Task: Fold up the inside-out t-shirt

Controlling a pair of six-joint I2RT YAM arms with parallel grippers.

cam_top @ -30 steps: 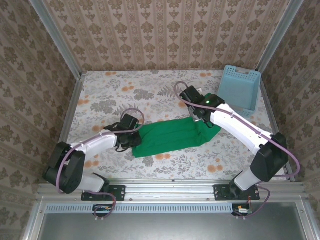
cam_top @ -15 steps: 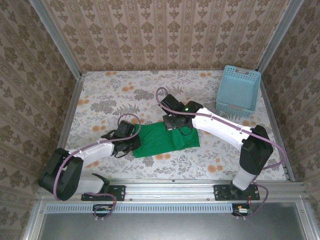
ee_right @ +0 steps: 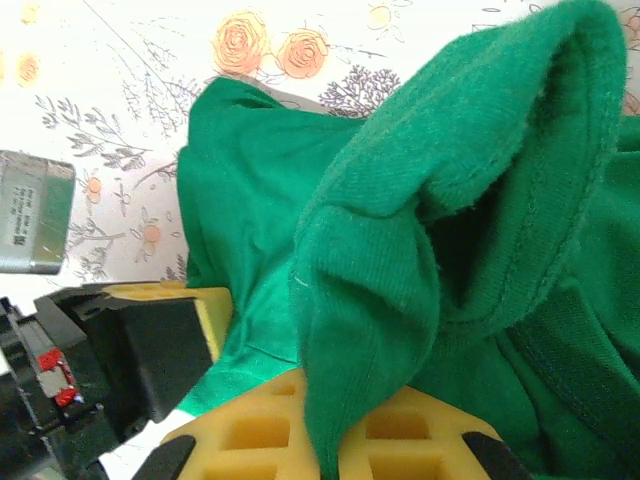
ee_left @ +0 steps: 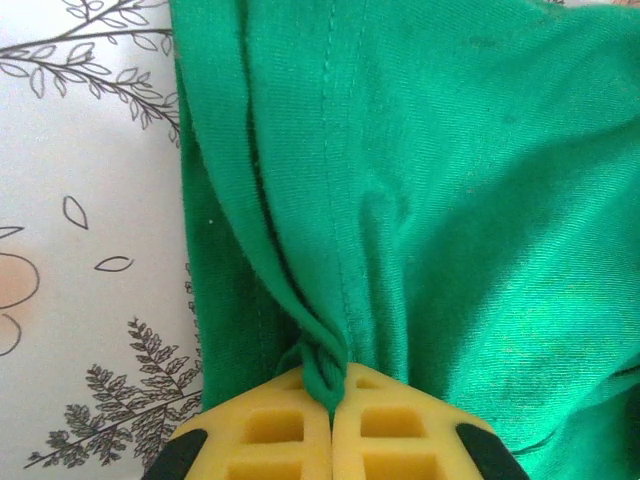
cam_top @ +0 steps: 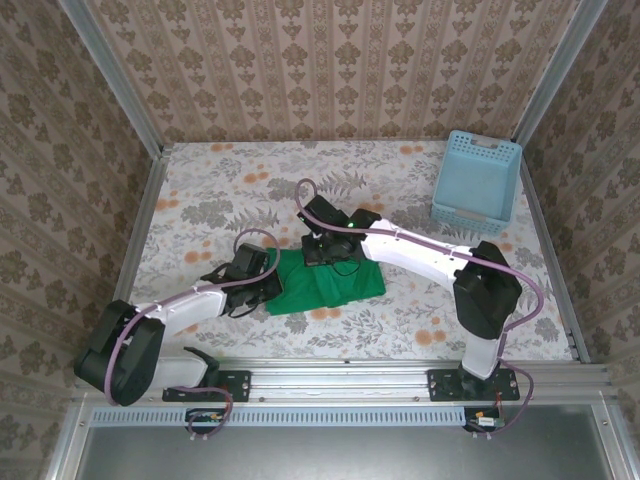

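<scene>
Fabric of the t-shirt (cam_top: 345, 287) is clamped in left hand (ee_left: 332, 395) and right hand (ee_right: 325, 420).

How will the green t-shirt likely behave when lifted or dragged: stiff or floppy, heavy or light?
Probably floppy: the t-shirt bunches into a twisted pinch at the left end effector and droops in a loose fold over the right end effector. Likely light, since one small pinch lifts a fold. Dragging would probably wrinkle it further; creases radiate from the grip.
</scene>
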